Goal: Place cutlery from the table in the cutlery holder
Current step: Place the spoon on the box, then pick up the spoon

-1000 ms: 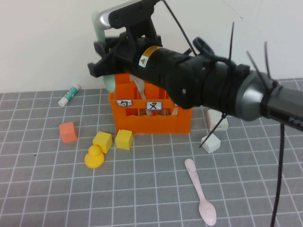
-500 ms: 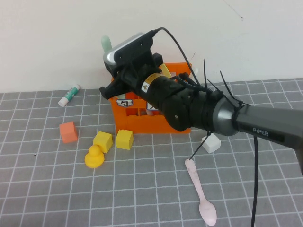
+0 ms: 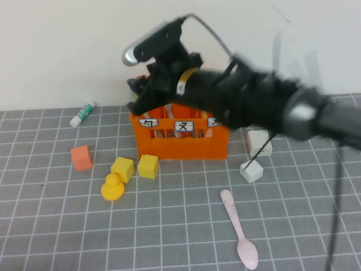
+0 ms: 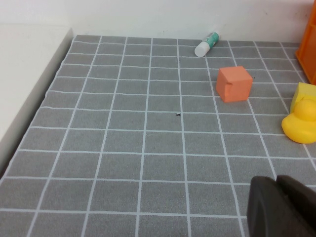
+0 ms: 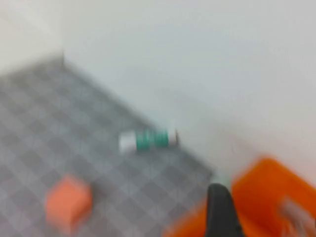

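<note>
Hovering over the rear left corner of the cutlery holder (image 3: 179, 135), the right gripper (image 3: 138, 96) hid its fingers, so their state could not be told. Below them stood that slotted orange plastic crate; a slim pink spoon (image 3: 239, 228) lay well apart on the gridded grey table (image 3: 56, 226). Only its wrist view showed the left gripper (image 4: 279, 207), its fingers apparently closed, empty, near a glossy yellow duck (image 4: 301, 123)
</note>
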Action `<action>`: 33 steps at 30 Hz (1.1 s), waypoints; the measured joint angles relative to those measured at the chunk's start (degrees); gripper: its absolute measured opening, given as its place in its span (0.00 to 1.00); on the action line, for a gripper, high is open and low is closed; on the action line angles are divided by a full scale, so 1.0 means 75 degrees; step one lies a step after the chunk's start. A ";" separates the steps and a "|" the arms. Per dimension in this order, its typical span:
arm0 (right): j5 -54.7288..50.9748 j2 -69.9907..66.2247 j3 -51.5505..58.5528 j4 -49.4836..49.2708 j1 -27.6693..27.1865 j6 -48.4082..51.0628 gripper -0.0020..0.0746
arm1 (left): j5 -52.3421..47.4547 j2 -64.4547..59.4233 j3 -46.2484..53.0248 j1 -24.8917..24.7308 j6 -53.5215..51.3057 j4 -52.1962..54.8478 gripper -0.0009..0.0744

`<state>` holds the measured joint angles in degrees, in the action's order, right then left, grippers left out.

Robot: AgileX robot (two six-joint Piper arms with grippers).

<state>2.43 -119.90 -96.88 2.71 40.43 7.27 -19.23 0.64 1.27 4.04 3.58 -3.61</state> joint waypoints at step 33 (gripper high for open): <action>-0.4590 0.1471 0.4351 -0.0540 0.0142 -0.2537 0.45 | 0.0000 0.0000 0.0000 0.0000 -0.0018 0.0000 0.01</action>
<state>-31.99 -108.86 -64.24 -1.34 41.50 -11.75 -19.23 0.64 1.27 4.04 3.45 -3.61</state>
